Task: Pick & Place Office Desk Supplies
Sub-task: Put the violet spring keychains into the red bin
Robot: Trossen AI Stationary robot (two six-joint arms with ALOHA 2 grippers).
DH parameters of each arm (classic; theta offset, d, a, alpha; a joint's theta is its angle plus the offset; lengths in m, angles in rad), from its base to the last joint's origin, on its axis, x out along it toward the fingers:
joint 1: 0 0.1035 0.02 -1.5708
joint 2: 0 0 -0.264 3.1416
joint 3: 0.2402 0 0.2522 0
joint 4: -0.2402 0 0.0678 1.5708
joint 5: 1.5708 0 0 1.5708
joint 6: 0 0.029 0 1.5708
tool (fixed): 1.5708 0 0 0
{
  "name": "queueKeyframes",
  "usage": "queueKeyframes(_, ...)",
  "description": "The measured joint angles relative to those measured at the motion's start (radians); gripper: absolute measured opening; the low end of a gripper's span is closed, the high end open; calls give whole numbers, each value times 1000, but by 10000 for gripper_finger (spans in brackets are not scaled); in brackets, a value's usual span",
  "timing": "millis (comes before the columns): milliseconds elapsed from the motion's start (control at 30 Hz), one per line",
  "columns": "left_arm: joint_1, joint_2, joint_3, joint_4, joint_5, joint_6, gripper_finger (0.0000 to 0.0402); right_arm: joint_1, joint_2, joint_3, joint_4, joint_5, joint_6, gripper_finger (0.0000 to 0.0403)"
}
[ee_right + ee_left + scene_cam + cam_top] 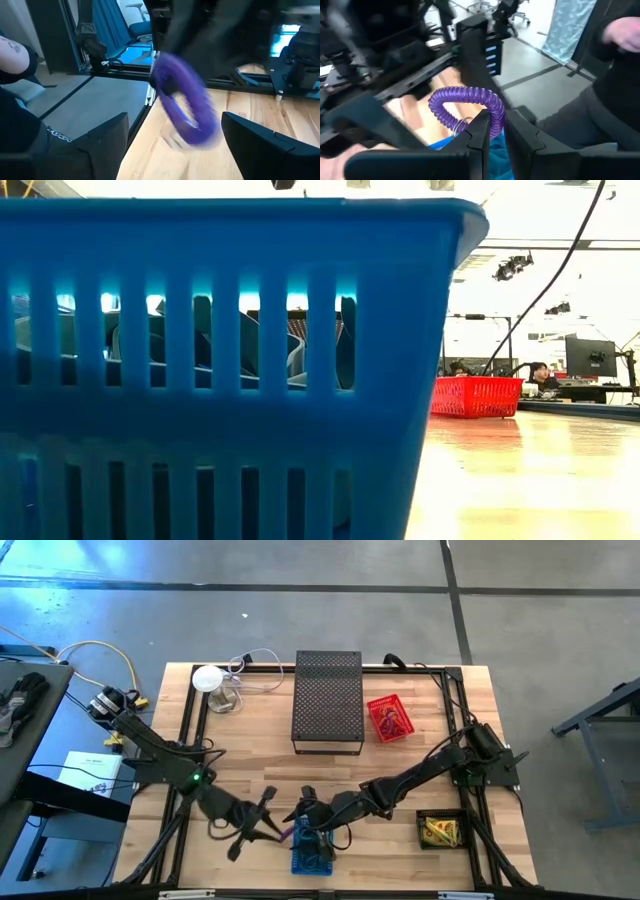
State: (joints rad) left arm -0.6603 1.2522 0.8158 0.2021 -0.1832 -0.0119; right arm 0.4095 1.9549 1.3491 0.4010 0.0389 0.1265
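Left gripper (pixel 501 131) jaws pinching a purple coil band (pixel 470 100), right gripper (pixel 175 145) jaws spread wide beside it, hovering lower centre above the blue basket (pixel 312 858), seemingly for a handover.

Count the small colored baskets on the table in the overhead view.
3: a blue basket at the near edge between the arms, a red basket right of the black mesh box, a dark basket near the right corner. Arms may hide others.
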Motion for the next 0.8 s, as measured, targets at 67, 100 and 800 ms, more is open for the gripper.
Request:
queueKeyframes(67,25,2,0,2,34,10,44,0,0,0,0,-1,0,306)
queueKeyframes(100,36,3,0,6,52,12,44,0,0,0,0,-1,0,306)
queueKeyframes(800,38,4,0,-1,100,3,44,1,0,0,-2,-15,-26,305)
